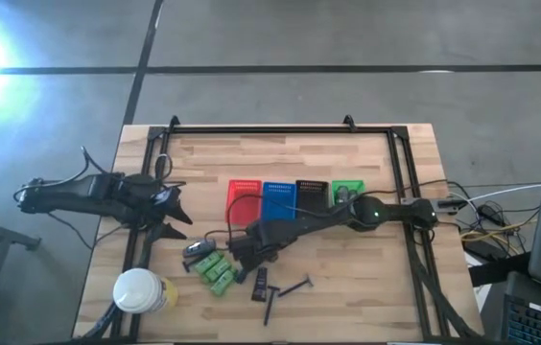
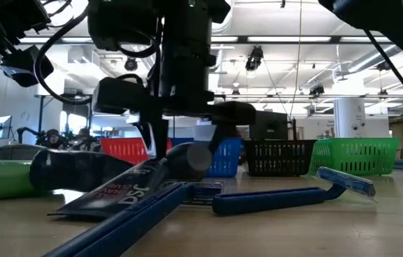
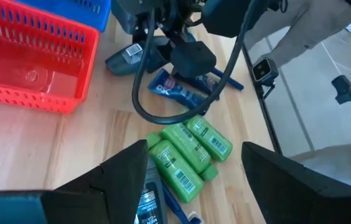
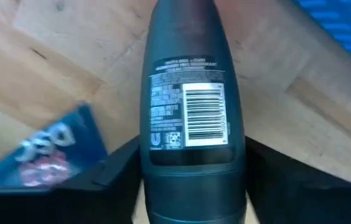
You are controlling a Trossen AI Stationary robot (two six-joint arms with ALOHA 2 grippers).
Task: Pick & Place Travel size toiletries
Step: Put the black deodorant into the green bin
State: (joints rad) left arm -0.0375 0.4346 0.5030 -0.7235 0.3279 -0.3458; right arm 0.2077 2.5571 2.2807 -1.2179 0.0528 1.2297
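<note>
Evidently the pick was the step in hand: the right gripper [image 1: 244, 247] reached across the table [image 1: 366, 278] to the heap of toiletries near the front edge, and its wrist view showed a dark tube [image 4: 191, 112] with a barcode label lying lengthwise between the two fingers [image 4: 119, 165], which sat close against its sides. Whether the tube was already clamped or only straddled, I could not tell. From table height the gripper hung low over the pile, just behind a dark tube printed DSC [image 2: 116, 189] and a blue razor [image 2: 287, 196]. Beside them lay three green bottles [image 3: 188, 152] side by side, touching one another. Four baskets stood in a row behind the heap: red [image 1: 243, 197], blue [image 1: 278, 198], black [image 1: 312, 195] and green [image 1: 348, 189]. The left gripper [image 1: 176, 213] waited at the left side of the table, fingers spread wide and empty. The next move likely called for a firm close on the tube, a straight lift clear of its neighbours, then a carry over to one of the baskets.
</note>
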